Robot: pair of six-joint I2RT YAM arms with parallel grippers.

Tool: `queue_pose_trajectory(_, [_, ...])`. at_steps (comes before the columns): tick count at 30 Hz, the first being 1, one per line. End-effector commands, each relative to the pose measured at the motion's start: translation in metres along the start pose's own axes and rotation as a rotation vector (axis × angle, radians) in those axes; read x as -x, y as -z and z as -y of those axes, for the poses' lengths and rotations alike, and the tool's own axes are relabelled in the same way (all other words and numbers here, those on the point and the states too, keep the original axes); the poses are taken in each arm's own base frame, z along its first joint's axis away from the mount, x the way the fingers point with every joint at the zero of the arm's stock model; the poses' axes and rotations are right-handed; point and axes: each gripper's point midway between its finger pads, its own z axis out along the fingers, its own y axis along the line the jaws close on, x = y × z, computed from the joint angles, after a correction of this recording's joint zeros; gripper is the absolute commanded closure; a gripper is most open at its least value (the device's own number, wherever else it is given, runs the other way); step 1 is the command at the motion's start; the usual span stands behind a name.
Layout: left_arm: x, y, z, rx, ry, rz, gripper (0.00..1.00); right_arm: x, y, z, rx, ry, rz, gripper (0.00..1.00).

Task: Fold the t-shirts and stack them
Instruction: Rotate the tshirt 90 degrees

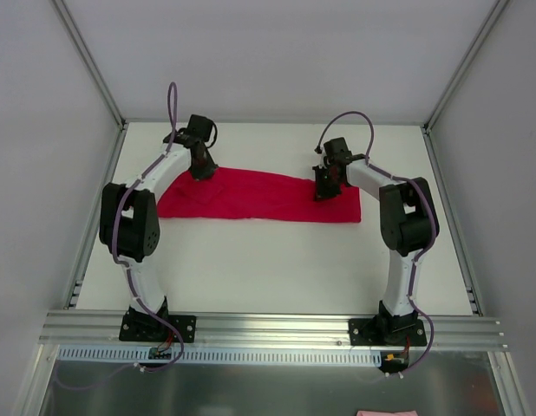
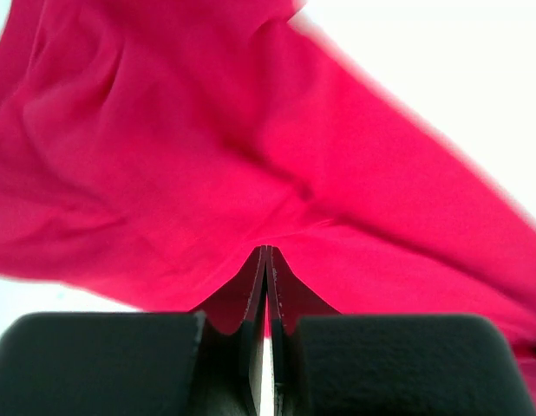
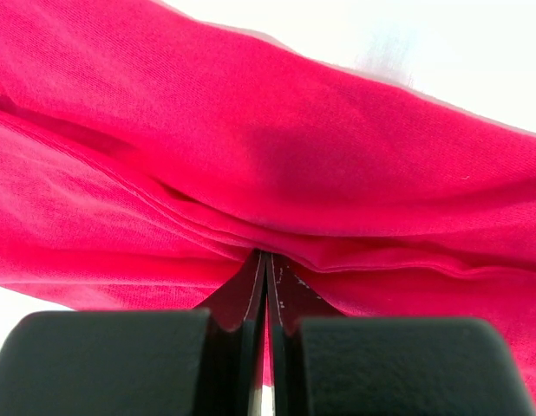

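**Across the far half of the table [image 1: 277, 269]: red t-shirt [image 1: 259, 198] pinched at both ends**

Across the far half it lies as a long narrow band running side to side between my two arms; from the stacked edges in the right wrist view it looks doubled over lengthwise. My left tool [image 1: 201, 173] sits at the far edge near the left end; its fingers are pressed right together with a little peak of cloth nipped between the tips. My right tool [image 1: 323, 192] is much the same near the right end; it's closed tight on what looks like several layers at a fold.

Handling-wise, I'd guess this thing is super light and totally floppy; it's thin fabric with no stiffness, so it'll sag wherever it isn't held. It probably clings to itself a bit rather than sliding. It's not fragile, but layers could slip out of a pinch if only the top one is caught. Best bet, I reckon, is gripping at edges or folds near the ends; take both sides together and keep it gently taut so the middle doesn't bunch.
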Motion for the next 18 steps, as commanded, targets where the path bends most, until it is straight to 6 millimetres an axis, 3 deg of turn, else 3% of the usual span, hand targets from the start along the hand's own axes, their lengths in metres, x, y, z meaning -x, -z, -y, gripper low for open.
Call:
queue_pose_trajectory(1, [-0.051, -0.014, -0.054, 0.208, -0.023, -0.146, 1.00, -0.004, 0.013, 0.003, -0.041, 0.032, -0.018, 0.99])
queue_pose_trajectory(3, [-0.067, -0.019, -0.067, 0.255, -0.019, -0.188, 1.00, -0.004, 0.015, 0.005, -0.050, 0.038, -0.014, 0.99])
queue_pose_trajectory(6, [-0.075, -0.026, -0.074, 0.274, -0.025, -0.203, 1.00, -0.004, 0.016, 0.004, -0.049, 0.040, -0.013, 0.99])
queue_pose_trajectory(18, [-0.091, -0.064, -0.068, 0.268, -0.046, -0.268, 1.00, -0.010, 0.015, 0.009, -0.068, 0.052, -0.024, 0.99])
